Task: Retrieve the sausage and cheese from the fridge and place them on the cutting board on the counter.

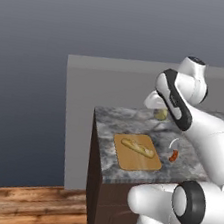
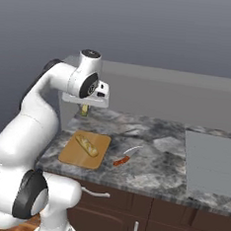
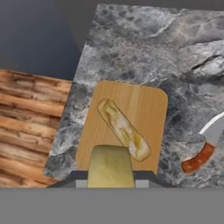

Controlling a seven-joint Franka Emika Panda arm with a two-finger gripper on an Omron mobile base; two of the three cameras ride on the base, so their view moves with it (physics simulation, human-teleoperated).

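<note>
The pincer hovers above the cutting board on the tabletop, clamped on a pale yellow cheese block that looks light, firm, slightly slick, best squeezed across its flat sides.

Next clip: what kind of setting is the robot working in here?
Apparently a simulated kitchen. A marbled stone counter sits over dark brown cabinet fronts, and on it lie a wooden cutting board carrying a bread-like loaf, plus a knife with a reddish handle.
</note>
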